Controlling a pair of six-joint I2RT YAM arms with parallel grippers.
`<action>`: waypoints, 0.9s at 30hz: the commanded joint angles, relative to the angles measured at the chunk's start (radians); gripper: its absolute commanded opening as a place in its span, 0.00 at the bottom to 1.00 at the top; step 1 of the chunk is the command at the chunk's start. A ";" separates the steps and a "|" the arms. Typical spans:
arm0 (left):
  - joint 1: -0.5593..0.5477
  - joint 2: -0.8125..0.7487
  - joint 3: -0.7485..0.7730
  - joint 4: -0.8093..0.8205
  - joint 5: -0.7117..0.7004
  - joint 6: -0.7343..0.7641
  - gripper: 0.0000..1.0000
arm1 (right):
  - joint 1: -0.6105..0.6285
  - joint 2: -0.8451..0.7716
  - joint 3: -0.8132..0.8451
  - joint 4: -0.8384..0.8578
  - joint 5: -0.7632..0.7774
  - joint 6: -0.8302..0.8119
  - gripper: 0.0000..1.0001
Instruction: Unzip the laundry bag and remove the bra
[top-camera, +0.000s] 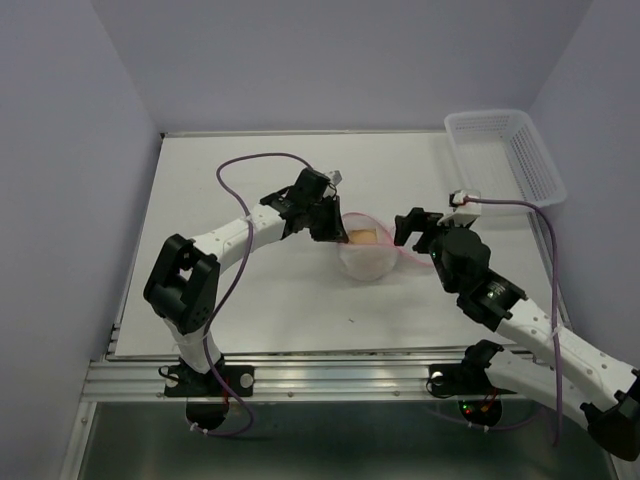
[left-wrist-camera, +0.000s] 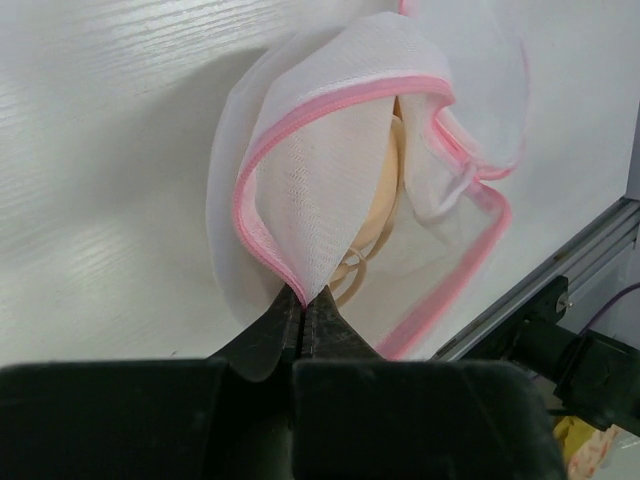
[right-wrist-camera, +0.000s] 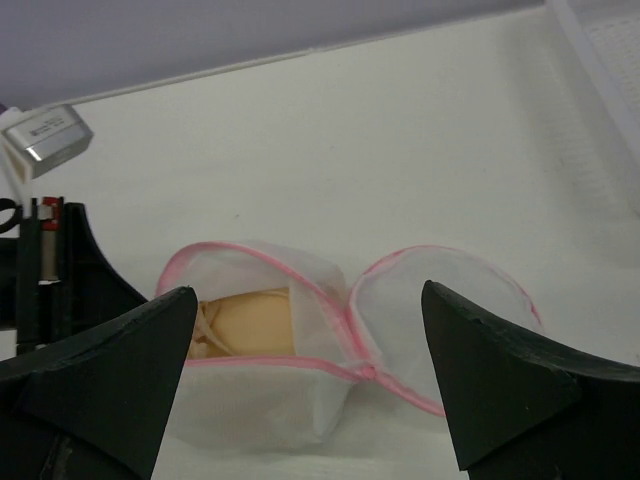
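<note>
**Though the zip is undone, the bra isn't out**

Laundry bag (top-camera: 368, 250) sits mid-table (top-camera: 250, 300), between the two arms. Its pink-piped lid flap (right-wrist-camera: 440, 320) is folded out to the right arm's side, so I'd call the unzip step done, or near enough.

Bra (right-wrist-camera: 250, 325) is inside the pouch. Peach padding and a strap loop show through the opening, and nothing of it is over the rim.

Left gripper (left-wrist-camera: 303, 300): jaws closed tight on the pink-edged mesh at the bag's rim, holding the mouth up and open.

Right gripper (right-wrist-camera: 307, 292): fingers spread wide with nothing in them, hovering just beside the bag and lined up on the opening. Not touching the bra, as far as I can tell.

What's left is the whole removal: reach in, pinch the padding or strap, and pull it clear while the left keeps the bag pinned. White lattice basket (top-camera: 505, 150) at the far right corner isn't involved.
</note>
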 joint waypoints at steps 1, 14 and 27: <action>-0.003 -0.027 0.036 -0.036 -0.047 0.032 0.00 | 0.009 0.002 0.079 -0.059 -0.195 -0.008 1.00; -0.004 -0.042 0.013 -0.056 -0.098 0.055 0.01 | 0.009 0.434 0.235 -0.032 -0.487 -0.020 0.96; -0.004 -0.062 -0.019 -0.047 -0.099 0.056 0.01 | 0.009 0.586 0.234 0.045 -0.563 0.043 0.85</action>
